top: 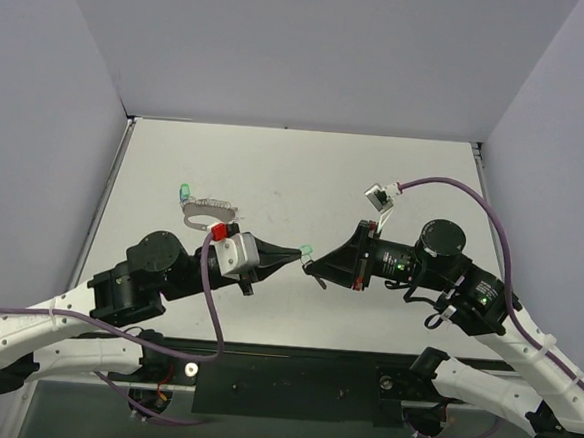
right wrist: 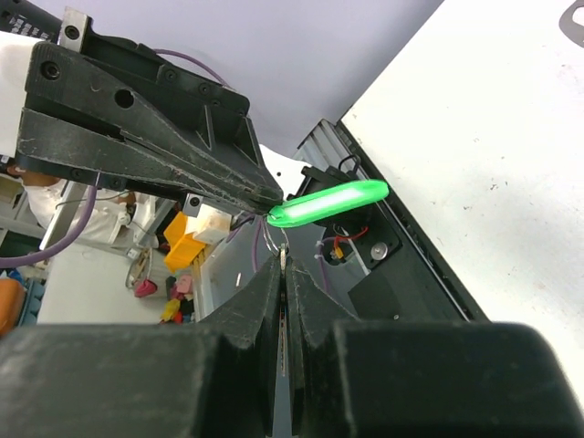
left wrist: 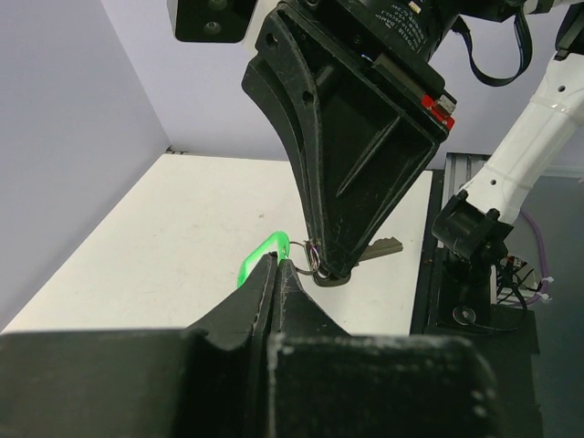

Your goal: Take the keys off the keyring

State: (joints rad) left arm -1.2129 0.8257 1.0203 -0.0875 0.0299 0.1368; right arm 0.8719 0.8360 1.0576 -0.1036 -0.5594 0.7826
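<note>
Both grippers meet in the air over the front middle of the table. My left gripper [top: 300, 252] [left wrist: 276, 260] is shut on a bright green plastic tag [left wrist: 258, 258] [right wrist: 330, 202]. A thin wire keyring [left wrist: 308, 257] [right wrist: 274, 239] hangs from the tag's end. On that ring is a flat grey metal key [left wrist: 383, 247], and my right gripper [top: 318, 271] [right wrist: 284, 258] is shut on it, its edge showing between the fingers. On the table at the left lies a silvery oval loop with a jagged upper edge [top: 210, 210], with a green-headed piece [top: 185, 191] at its far left end.
The white table [top: 376, 165] is walled by grey panels at the left, back and right. A black rail [top: 291, 379] runs along the near edge between the arm bases. A purple cable [top: 445, 185] arcs above the right arm.
</note>
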